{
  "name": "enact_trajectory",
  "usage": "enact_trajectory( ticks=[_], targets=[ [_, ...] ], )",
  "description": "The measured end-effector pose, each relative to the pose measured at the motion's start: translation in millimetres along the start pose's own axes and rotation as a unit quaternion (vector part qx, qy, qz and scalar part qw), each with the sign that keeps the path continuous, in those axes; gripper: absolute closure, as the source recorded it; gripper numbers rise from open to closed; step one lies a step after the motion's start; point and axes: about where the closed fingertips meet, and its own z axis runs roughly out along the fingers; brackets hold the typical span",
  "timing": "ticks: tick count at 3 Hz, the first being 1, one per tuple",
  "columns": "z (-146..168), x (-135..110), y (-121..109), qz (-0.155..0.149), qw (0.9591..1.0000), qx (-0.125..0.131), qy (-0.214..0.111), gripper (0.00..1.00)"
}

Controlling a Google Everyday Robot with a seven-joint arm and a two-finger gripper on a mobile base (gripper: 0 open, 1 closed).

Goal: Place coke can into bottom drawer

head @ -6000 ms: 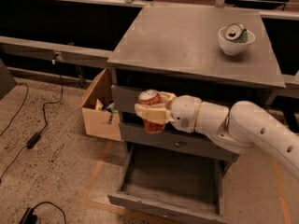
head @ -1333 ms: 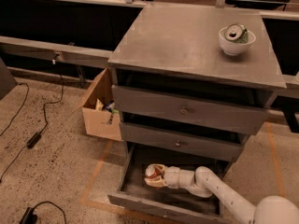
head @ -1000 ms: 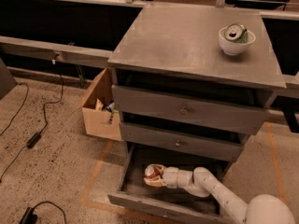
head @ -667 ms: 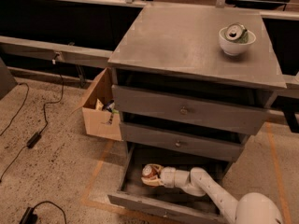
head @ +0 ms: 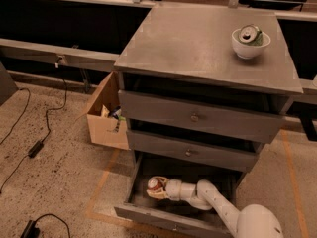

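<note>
The bottom drawer (head: 148,217) is pulled open below the two upper drawers of the grey cabinet. My gripper (head: 157,188) is down inside it, at its left side, shut on the coke can (head: 155,184), a red can with a silver top facing up. The can is low in the drawer; I cannot tell whether it touches the floor of the drawer. My white arm (head: 218,207) reaches in from the lower right.
A white bowl (head: 250,43) with a green-and-silver can (head: 249,33) sits on the cabinet top at the back right. An open cardboard box (head: 105,115) stands on the floor left of the cabinet. Cables (head: 34,148) lie on the floor at the left.
My gripper carried the can from in front of the top drawer down into the bottom drawer, then shifted it slightly left over the last second.
</note>
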Motion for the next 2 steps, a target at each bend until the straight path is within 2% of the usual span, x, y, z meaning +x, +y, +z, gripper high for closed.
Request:
enact_trajectory(
  ticks=[1,2],
  targets=[
    [6.8,13.9,0.4,0.001,1.0000,0.002,0.004,0.82],
    [12.4,22.8,-1.2,0.004,0.9999,0.011,0.011,0.58]
  ],
)
